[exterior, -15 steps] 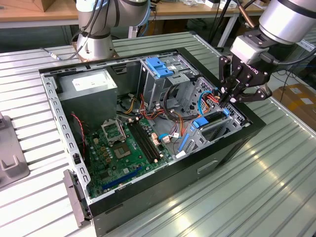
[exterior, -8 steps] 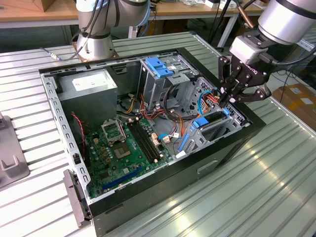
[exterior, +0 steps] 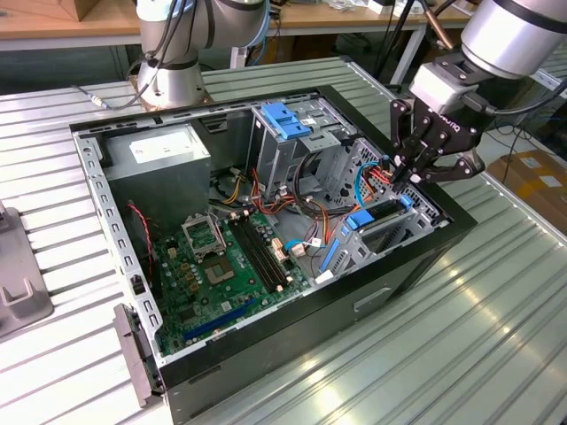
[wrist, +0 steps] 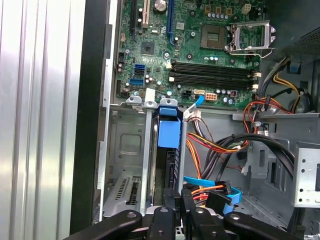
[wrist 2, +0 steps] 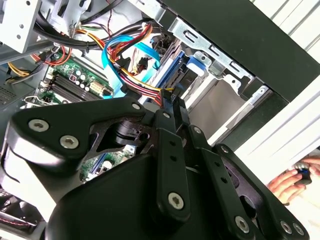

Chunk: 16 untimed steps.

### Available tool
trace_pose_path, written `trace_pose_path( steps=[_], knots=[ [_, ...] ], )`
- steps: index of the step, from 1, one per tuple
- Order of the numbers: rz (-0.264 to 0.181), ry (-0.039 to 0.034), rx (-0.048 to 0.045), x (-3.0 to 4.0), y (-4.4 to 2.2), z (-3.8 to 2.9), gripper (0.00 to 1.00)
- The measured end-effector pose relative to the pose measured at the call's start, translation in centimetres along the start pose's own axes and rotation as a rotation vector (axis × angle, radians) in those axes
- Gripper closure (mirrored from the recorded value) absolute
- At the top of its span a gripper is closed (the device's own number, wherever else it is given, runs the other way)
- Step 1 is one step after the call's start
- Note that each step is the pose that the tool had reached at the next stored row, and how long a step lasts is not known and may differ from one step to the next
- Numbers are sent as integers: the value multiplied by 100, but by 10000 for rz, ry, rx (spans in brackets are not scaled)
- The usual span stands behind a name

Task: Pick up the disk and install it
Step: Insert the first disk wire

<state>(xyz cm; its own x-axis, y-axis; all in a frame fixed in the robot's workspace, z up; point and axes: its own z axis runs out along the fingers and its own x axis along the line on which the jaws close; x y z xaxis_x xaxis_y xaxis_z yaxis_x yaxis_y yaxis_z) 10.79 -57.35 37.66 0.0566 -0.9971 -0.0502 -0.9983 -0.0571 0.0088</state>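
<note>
A ribbed metal table (exterior: 496, 336) carries an open black case (exterior: 354, 310) lying on its side. Behind the case stands a grey arm base (exterior: 168, 84), with a pale cable (exterior: 89, 96) beside it. Well apart from the case, at the exterior view's left, lies a grey part (exterior: 18, 283).

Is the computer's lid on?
No, the computer case lies open on top, with its green motherboard plainly showing inside.

Poised low with claw (exterior: 398, 175) pinched closed.
Slants in from the exterior view's far right on a silver arm (exterior: 514, 31), wrist tilted leftward; holds black fingers (wrist: 171, 205) nearly together in both wrist views, linkages folded alongside.
</note>
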Motion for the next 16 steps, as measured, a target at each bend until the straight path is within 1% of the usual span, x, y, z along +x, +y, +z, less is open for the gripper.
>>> trace_pose_path(
  steps=[8, 16],
  knots=[
    [0, -2, 0, 0, 0, 11, 82],
    [0, 0, 0, 3, 2, 60, 82]
  ],
)
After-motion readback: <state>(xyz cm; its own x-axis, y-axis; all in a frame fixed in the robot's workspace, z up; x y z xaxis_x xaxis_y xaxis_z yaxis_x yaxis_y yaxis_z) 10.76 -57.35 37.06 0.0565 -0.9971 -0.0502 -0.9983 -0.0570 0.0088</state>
